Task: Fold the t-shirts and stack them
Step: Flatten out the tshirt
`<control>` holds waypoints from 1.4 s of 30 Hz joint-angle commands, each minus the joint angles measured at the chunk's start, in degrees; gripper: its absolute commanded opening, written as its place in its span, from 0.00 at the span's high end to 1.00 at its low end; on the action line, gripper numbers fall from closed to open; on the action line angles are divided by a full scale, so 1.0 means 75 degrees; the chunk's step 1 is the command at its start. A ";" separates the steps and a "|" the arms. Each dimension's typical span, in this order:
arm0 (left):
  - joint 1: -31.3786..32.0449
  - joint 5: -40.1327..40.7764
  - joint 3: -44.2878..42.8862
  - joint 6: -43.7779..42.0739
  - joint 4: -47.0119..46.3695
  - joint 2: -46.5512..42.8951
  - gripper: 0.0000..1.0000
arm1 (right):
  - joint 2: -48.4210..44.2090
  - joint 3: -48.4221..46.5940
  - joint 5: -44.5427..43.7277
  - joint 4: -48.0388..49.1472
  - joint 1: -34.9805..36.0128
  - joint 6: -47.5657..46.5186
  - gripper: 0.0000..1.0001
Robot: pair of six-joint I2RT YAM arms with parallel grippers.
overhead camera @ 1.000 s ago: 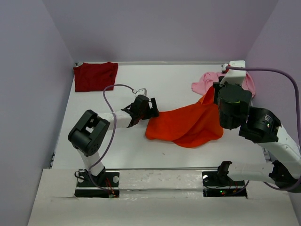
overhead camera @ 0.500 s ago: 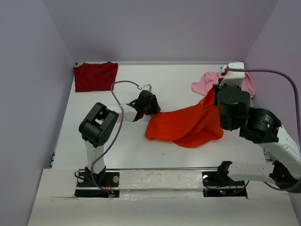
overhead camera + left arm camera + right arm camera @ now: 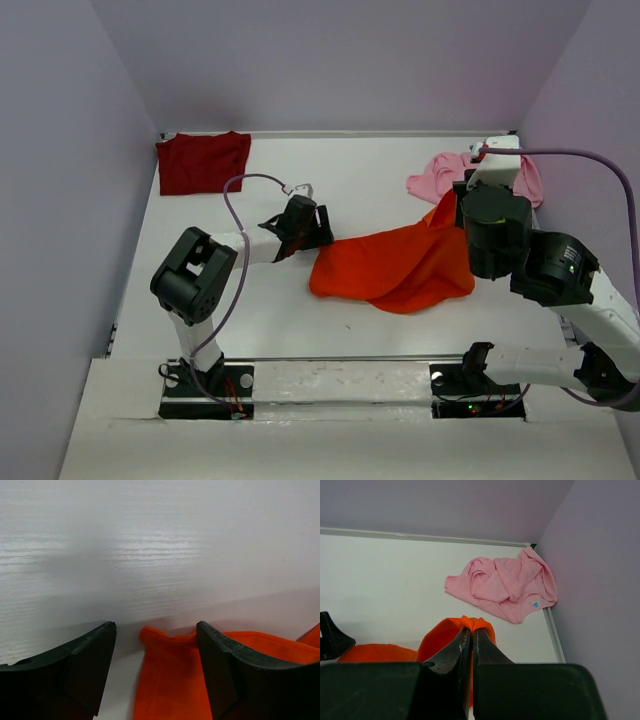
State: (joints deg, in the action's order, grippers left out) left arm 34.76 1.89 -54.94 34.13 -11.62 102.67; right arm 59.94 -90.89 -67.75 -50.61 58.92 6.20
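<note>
The crumpled light pink cloth t-shirt [image 3: 502,587] by the right wall [image 3: 592,555] carries a small round blue tag [image 3: 535,603], too tiny to read. The right tool [image 3: 471,630] is pinched shut on a fold of the bright orange cloth t-shirt [image 3: 395,265], holding that corner up off the white tabletop [image 3: 350,170]. The left tool [image 3: 155,630] reaches out low, jaws apart either side of the orange shirt's left edge. The dark red cloth t-shirt [image 3: 203,162] lies in the far left corner.
</note>
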 commanded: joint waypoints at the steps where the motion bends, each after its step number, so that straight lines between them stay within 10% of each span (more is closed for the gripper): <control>1: -0.0018 -0.0217 0.0410 -0.0098 -0.0021 -0.0003 0.21 | -0.0211 -0.0092 -0.0049 0.0080 -0.0027 0.0135 1.00; 15: 0.0005 -0.0721 0.0610 0.0032 -0.0362 -0.0025 0.65 | -0.0211 0.0002 -0.0073 -0.0096 -0.0027 0.0287 1.00; 17: -0.0006 -0.0663 0.0505 -0.0050 -0.0129 -0.0084 1.00 | -0.0153 0.0002 -0.0014 -0.0096 -0.0027 0.0299 1.00; 42: -0.0041 0.1539 -0.3807 -0.2650 0.5204 -0.4817 1.00 | -0.0071 -0.0394 0.0723 0.0759 -0.0027 -0.0214 1.00</control>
State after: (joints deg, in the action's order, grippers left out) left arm 34.76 9.63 -78.52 19.90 19.46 70.78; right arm 58.57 -87.83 -63.77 -50.63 58.92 8.75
